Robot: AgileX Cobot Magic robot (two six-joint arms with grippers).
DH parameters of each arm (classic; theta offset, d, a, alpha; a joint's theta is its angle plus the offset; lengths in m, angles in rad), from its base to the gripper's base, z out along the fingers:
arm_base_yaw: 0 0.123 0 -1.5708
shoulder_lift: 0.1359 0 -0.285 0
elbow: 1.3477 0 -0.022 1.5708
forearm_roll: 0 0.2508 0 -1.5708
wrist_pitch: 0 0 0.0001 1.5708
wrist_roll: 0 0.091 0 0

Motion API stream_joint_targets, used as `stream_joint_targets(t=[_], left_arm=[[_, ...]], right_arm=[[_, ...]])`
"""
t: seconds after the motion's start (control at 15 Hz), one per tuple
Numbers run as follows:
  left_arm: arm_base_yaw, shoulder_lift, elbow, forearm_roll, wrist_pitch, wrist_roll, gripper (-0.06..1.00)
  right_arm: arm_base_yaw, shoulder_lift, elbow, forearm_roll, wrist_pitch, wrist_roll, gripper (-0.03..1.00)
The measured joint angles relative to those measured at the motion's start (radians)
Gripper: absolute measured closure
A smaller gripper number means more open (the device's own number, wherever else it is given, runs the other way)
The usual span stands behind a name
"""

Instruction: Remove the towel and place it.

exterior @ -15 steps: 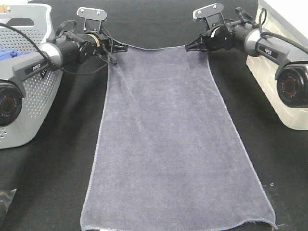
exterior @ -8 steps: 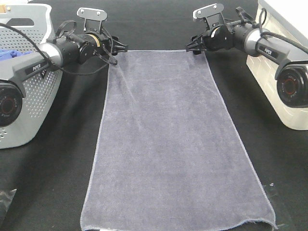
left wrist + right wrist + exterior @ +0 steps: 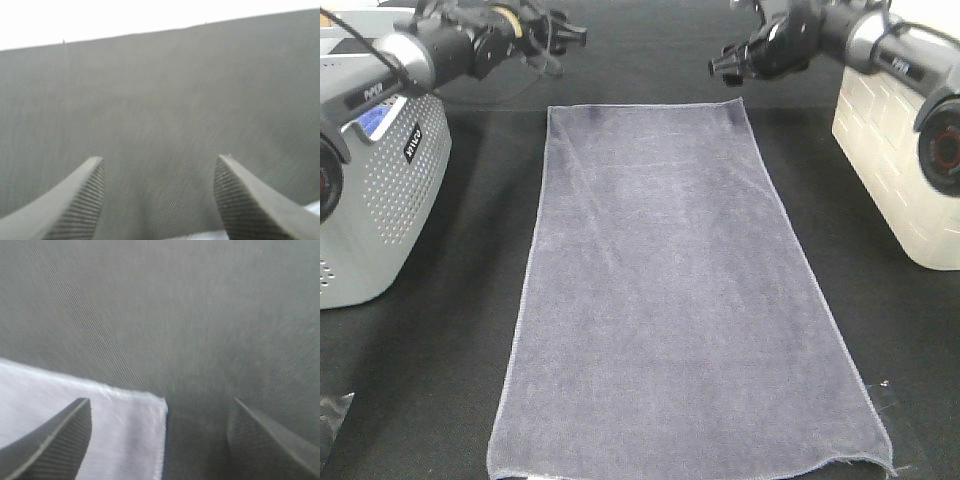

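The grey-lavender towel (image 3: 670,300) lies spread flat on the black table, long side running from the front edge to the back. My left gripper (image 3: 570,38) is open and empty, raised above and behind the towel's far left corner. My right gripper (image 3: 720,66) is open and empty, raised just behind the far right corner. In the right wrist view the towel's corner (image 3: 125,435) lies between the open fingers (image 3: 55,445). In the left wrist view the open fingers (image 3: 70,205) frame bare black cloth, with only a sliver of the towel (image 3: 312,206) at the edge.
The grey perforated basket (image 3: 380,210) stands at the left, with a bit of bright blue cloth (image 3: 375,115) showing inside. A white bin (image 3: 900,160) stands at the right. The black table (image 3: 440,340) runs on both sides of the towel.
Both grippers have let go of the towel's far corners and lifted up and back. The towel's far edge now lies flat on the table.
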Motion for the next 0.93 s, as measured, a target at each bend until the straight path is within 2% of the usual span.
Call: stream_joint_targets(t=[0.2, 0.33, 0.47, 0.53, 0.6, 0.67, 0.73, 0.8, 0.87, 0.93], left_arm=[[-0.026, -0.075, 0.000, -0.005, 0.105, -0.001, 0.33], [-0.045, -0.138, 0.000, -0.049, 0.251, -0.001, 0.33], [-0.064, -0.200, 0.000, -0.060, 0.429, 0.008, 0.33], [-0.064, -0.200, 0.000, -0.060, 0.429, 0.008, 0.33], [-0.073, -0.228, 0.000, -0.061, 0.506, 0.024, 0.33], [-0.089, -0.289, 0.000, -0.063, 0.659, 0.044, 0.33], [-0.089, -0.289, 0.000, -0.063, 0.659, 0.044, 0.33], [-0.097, -0.356, 0.000, -0.065, 0.799, 0.057, 0.33], [-0.097, -0.387, 0.000, -0.066, 0.869, 0.068, 0.33], [-0.097, -0.387, 0.000, -0.066, 0.869, 0.068, 0.33]], right_arm=[[0.000, -0.099, 0.000, 0.017, 0.103, 0.000, 0.25], [0.001, -0.168, 0.000, 0.017, 0.190, 0.000, 0.25], [0.001, -0.238, 0.000, 0.026, 0.312, 0.000, 0.25], [0.001, -0.238, 0.000, 0.026, 0.312, 0.000, 0.25], [0.001, -0.271, 0.000, 0.036, 0.371, 0.000, 0.25], [0.001, -0.336, 0.000, 0.057, 0.506, 0.000, 0.25], [0.001, -0.336, 0.000, 0.057, 0.506, 0.000, 0.25], [0.001, -0.384, -0.001, 0.062, 0.635, 0.000, 0.25], [0.001, -0.400, -0.001, 0.061, 0.697, 0.000, 0.25], [0.001, -0.400, -0.001, 0.061, 0.697, 0.000, 0.25]])
